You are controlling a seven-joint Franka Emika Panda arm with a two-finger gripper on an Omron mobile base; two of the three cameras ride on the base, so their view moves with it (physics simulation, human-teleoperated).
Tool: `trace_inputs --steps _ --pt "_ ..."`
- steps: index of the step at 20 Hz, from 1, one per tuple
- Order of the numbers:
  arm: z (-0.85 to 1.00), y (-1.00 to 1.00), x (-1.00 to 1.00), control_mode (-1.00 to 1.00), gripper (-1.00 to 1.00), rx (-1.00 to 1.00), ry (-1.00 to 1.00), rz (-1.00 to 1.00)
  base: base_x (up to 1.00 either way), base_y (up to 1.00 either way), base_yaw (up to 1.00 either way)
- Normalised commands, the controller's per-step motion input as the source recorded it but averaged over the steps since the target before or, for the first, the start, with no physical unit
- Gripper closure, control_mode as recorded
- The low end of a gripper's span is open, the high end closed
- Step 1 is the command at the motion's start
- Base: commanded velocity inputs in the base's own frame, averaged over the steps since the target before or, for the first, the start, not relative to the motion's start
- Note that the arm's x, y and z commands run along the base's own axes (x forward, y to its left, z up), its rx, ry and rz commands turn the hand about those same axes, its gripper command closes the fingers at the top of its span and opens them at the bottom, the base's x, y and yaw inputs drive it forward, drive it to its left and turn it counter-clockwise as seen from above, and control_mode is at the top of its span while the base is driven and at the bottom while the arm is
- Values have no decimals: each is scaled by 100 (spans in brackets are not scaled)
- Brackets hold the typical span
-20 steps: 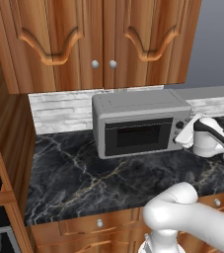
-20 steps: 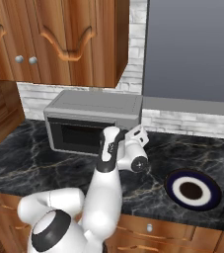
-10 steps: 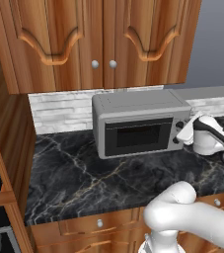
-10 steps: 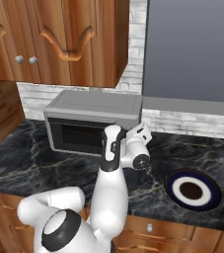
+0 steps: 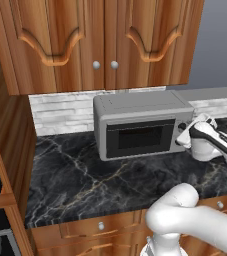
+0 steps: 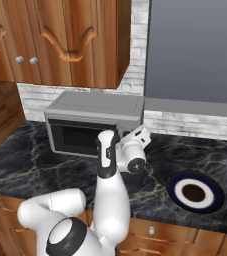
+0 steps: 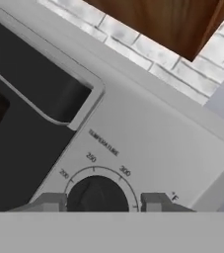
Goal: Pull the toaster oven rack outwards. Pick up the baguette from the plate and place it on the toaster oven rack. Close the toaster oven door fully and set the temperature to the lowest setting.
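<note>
End effector (image 7: 103, 202), fingers spread either side of the temperature knob (image 7: 97, 195) at 6 o'clock; next: pinch, twist to lowest.

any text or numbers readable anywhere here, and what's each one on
"TEMPERATURE": on the toaster oven control panel, slanting above the temperature knob.
"200", "250", "300": dial marks around that knob, running left to right.
"°F": at the dial's right end, partly behind a fingertip, so not certain.
In both base views the panel's markings are too small to read.
</note>
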Motion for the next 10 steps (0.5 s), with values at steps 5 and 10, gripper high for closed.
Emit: trace_inputs --steps 5,10 --pt "-12 3 0 -100 100 -4 -12 -15 0 0 0" --pt "-8 0 0 -100 100 -1 -17 -21 0 0 0"
